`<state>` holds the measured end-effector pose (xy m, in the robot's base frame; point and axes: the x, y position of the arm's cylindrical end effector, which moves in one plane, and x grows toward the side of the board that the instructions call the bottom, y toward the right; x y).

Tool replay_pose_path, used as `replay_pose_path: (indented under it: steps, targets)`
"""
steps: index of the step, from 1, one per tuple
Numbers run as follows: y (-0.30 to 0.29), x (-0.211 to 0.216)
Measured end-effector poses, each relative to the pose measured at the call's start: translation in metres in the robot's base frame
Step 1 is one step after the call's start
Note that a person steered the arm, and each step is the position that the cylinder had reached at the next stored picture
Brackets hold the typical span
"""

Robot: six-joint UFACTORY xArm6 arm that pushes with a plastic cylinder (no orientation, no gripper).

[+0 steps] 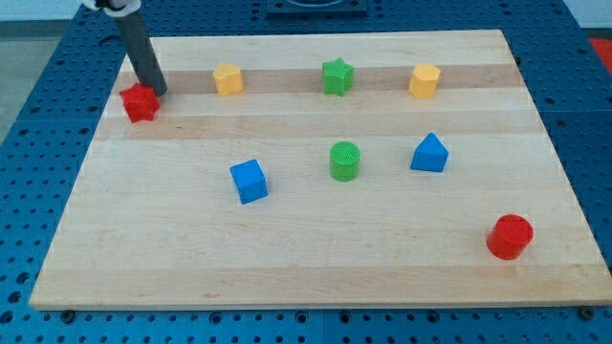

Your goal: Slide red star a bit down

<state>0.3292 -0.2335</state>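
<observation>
The red star (140, 102) is being touched at its upper right edge by my tip (158, 92), which has no jaws. It is lying near the top left corner of the wooden board (306, 258), which is being carried by a blue perforated table (38, 115).

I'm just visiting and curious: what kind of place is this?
Probably a robotics lab bench: a wooden board on a blue perforated table, small coloured blocks like the red star, and my tip beside it.
</observation>
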Motion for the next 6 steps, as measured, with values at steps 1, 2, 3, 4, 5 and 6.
replay_pose_path:
  steps: [1, 2, 3, 4, 5, 6]
  targets:
    - [0.0, 0.028]
    - [-0.002, 0.017]
    - [-0.019, -0.017]
    - [-0.023, -0.004]
    - [-0.023, 0.038]
    - [-0.023, 0.081]
